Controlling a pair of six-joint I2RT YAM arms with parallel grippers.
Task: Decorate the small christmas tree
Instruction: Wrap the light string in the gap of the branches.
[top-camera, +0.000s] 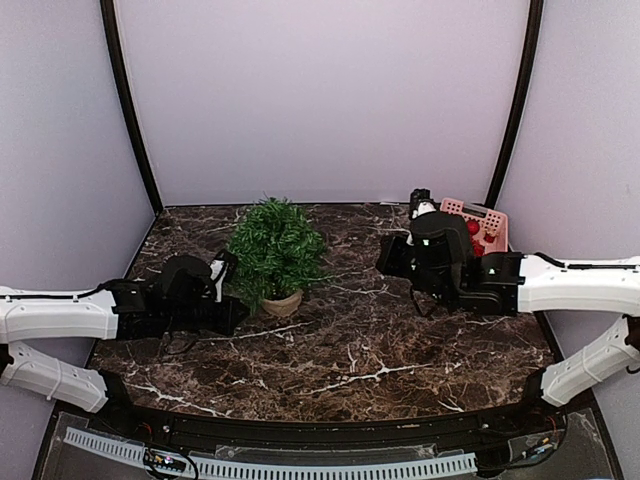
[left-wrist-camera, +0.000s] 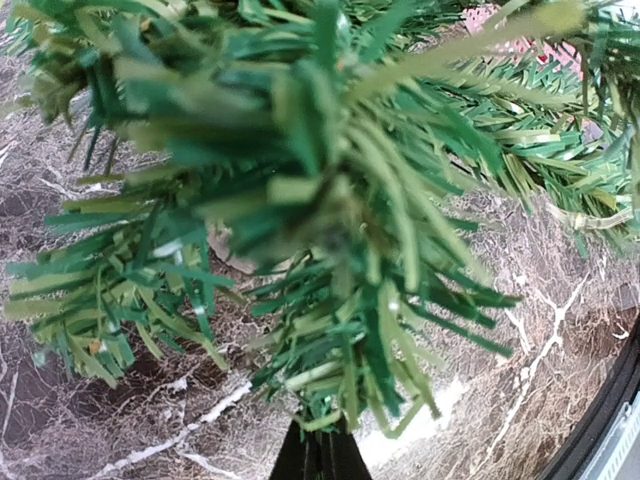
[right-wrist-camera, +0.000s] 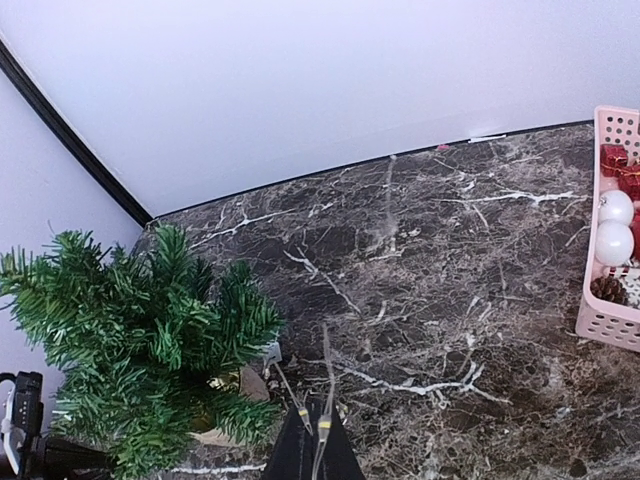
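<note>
The small christmas tree (top-camera: 275, 245) stands on its tan base (top-camera: 283, 303) at the table's middle left. My left gripper (top-camera: 224, 274) is against the tree's left side. In the left wrist view the branches (left-wrist-camera: 330, 200) fill the frame, and the gripper (left-wrist-camera: 320, 452) is shut with green needle tips pinched at its end. My right gripper (top-camera: 390, 255) hovers right of the tree, well apart from it. In the right wrist view that gripper (right-wrist-camera: 315, 448) is shut on thin pale strands (right-wrist-camera: 325, 385) with small yellow bands. The tree (right-wrist-camera: 140, 340) shows at lower left there.
A pink plastic basket (top-camera: 492, 218) with red and white ornaments stands at the back right, behind my right arm. Its wall (right-wrist-camera: 600, 325) and white balls (right-wrist-camera: 615, 225) show at the right edge of the right wrist view. Purple walls enclose the dark marble table (top-camera: 380, 350).
</note>
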